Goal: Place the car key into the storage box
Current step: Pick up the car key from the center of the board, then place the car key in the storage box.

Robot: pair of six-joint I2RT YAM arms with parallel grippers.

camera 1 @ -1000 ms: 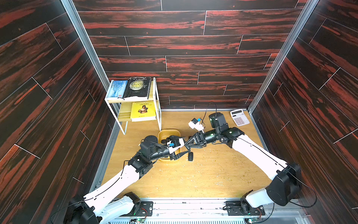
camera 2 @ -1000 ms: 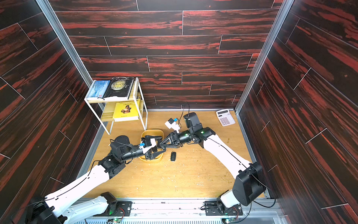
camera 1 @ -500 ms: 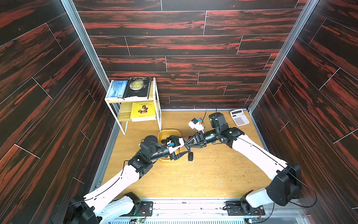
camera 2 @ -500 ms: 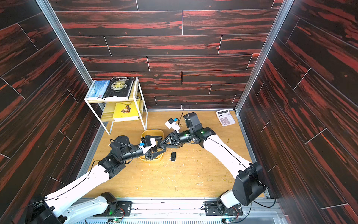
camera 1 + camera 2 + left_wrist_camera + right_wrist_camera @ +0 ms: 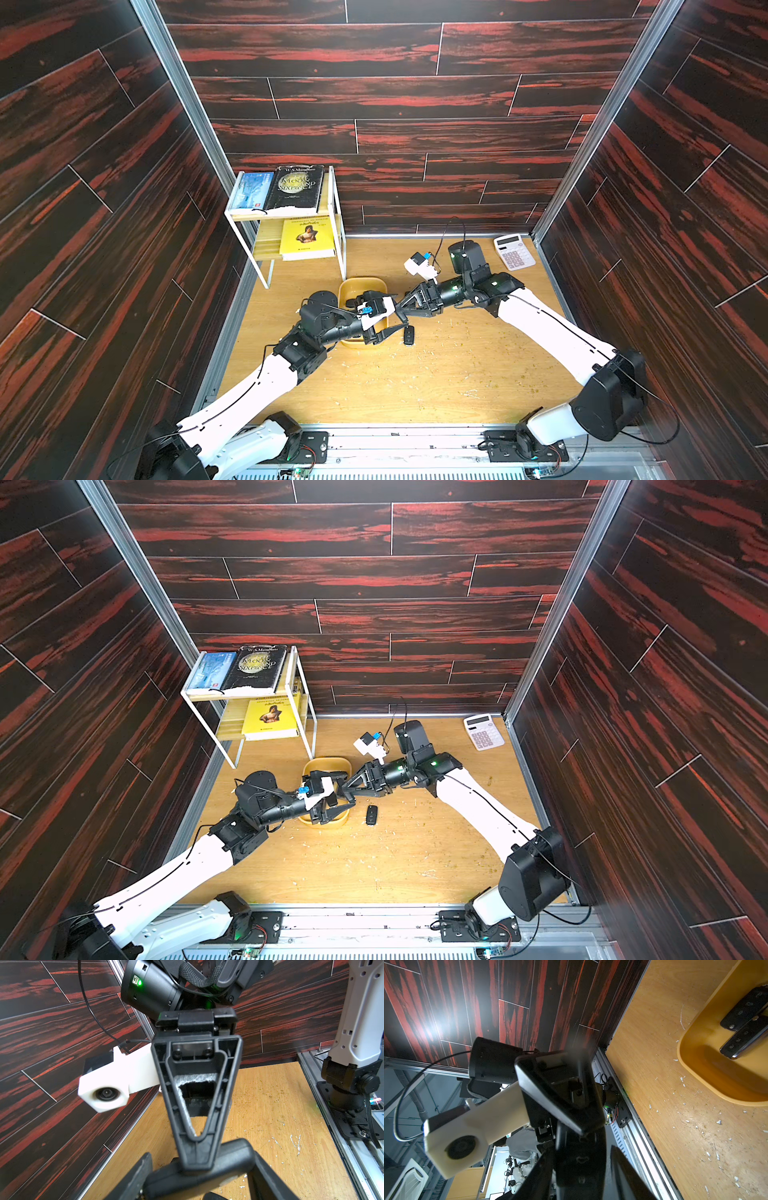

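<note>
Your left tool (image 5: pixel 200 1176) holds a black car key (image 5: pixel 232 1159) over the right side of the yellow storage box (image 5: pixel 361 286). Your right tool (image 5: pixel 580 1157) sits around the same key, with its jaws a little apart. A second key (image 5: pixel 409 335) lies on the worktop (image 5: pixel 457 374), just right of the box. Two more keys (image 5: pixel 745 1028) lie inside the box.
</note>
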